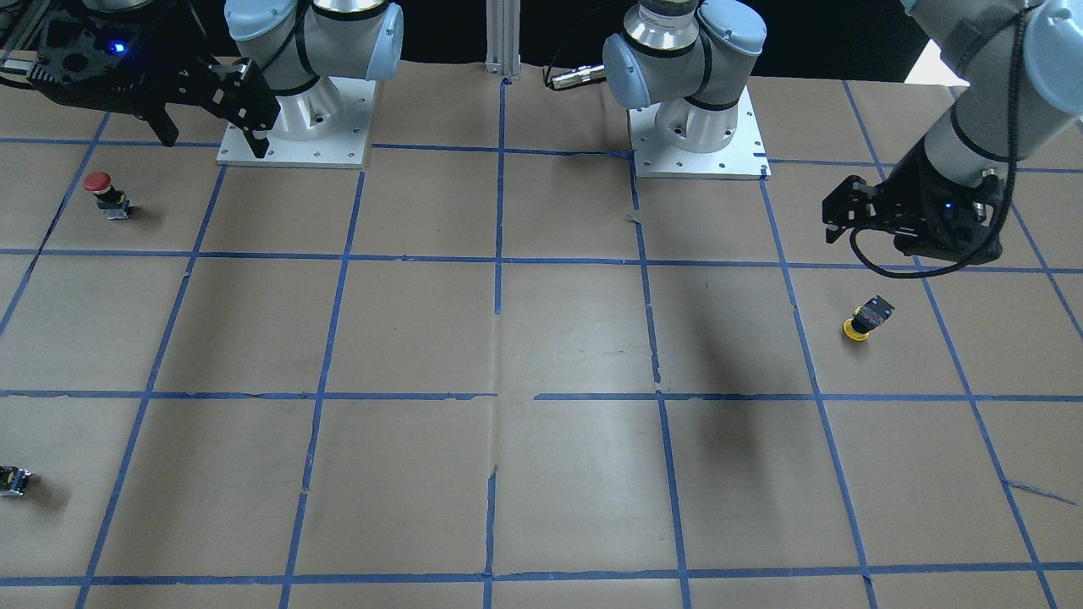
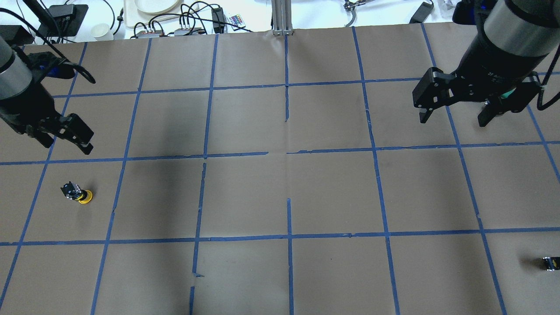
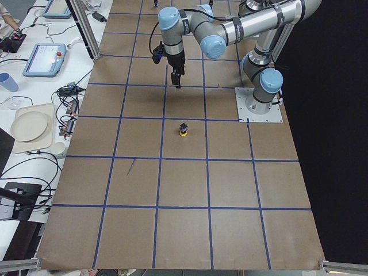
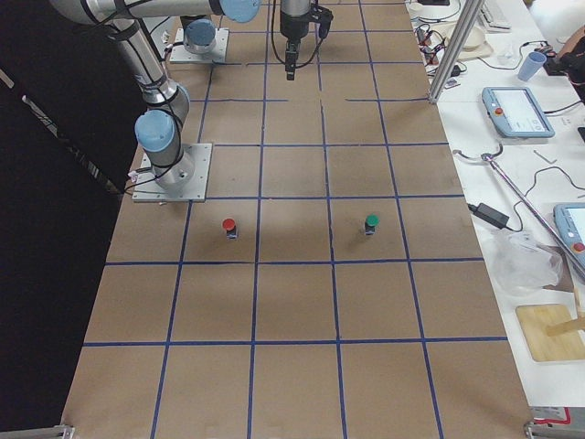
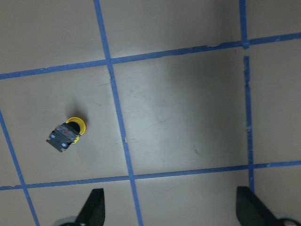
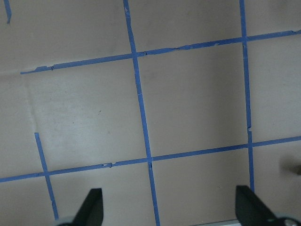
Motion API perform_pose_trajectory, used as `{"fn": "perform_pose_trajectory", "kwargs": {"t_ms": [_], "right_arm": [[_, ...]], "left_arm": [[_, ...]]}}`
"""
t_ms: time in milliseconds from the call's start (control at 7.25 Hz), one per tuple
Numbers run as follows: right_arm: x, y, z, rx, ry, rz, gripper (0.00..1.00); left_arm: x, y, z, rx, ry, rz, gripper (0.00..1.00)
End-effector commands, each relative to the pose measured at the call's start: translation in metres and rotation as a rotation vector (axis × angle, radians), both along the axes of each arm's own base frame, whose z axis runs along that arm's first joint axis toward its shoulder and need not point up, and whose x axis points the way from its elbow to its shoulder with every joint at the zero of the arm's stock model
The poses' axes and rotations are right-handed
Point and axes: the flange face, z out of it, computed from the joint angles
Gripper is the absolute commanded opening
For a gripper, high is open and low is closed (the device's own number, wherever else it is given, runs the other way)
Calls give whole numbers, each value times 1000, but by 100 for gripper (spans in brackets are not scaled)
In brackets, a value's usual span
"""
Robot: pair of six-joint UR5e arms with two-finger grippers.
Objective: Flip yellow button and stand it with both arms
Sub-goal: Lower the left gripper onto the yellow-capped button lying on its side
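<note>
The table (image 1: 541, 338) is covered in brown paper and marked into squares by blue tape lines. The yellow button (image 2: 78, 194) is found inside one square near the table's end on the robot's left, clear of the tape lines on every side. It is turned over: the yellow cap is pressed to the paper and the dark body is carried uppermost, leaning a little. Bare paper is seen all around it, and nothing is set close to it.

The left gripper (image 2: 65, 142) is held in the air near the button without touching it. Its jaws are spread wide apart and nothing is held between them. From the left wrist camera the button (image 5: 66, 133) is seen off to one side of the fingertips (image 5: 94, 209), not between them.

The right gripper (image 2: 453, 120) is held above the opposite half of the table, well apart from the button. Its jaws are likewise spread and empty, with only taped paper shown under them.

The whole middle of the table is left open between the two arms. A red button (image 1: 106, 194) is stood near the right arm's base, and a green button (image 4: 371, 223) is stood in a square further out from it.
</note>
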Motion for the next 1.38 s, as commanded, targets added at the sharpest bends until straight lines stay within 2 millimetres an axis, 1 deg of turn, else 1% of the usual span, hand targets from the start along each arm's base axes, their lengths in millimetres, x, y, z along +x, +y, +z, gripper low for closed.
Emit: {"fn": "perform_pose_trajectory", "kwargs": {"t_ms": [0, 138, 276, 414, 552, 690, 828, 966, 1103, 1241], "right_arm": [[0, 1, 0, 8, 0, 0, 100], [-1, 2, 0, 7, 11, 0, 100], [-1, 1, 0, 5, 14, 0, 100], [-1, 1, -1, 9, 12, 0, 100], [-1, 3, -1, 14, 14, 0, 100], [-1, 3, -1, 14, 14, 0, 100], [1, 2, -2, 14, -2, 0, 100], [1, 3, 1, 7, 11, 2, 100], [0, 8, -2, 43, -2, -5, 100], [1, 9, -2, 46, -6, 0, 100]], "left_arm": [[64, -16, -34, -8, 35, -214, 96], [92, -21, -65, -9, 49, -294, 96], [107, -23, -84, 4, 68, -359, 96], [109, -22, -97, 11, 90, -502, 96], [101, -14, -108, 19, 112, -540, 97], [100, -1, -134, 0, 119, -541, 97], [107, 21, -164, -64, 138, -574, 98], [110, 34, -176, -81, 125, -564, 99], [111, 37, -178, -76, 130, -570, 99], [118, 38, -190, -71, 148, -611, 99]]}}
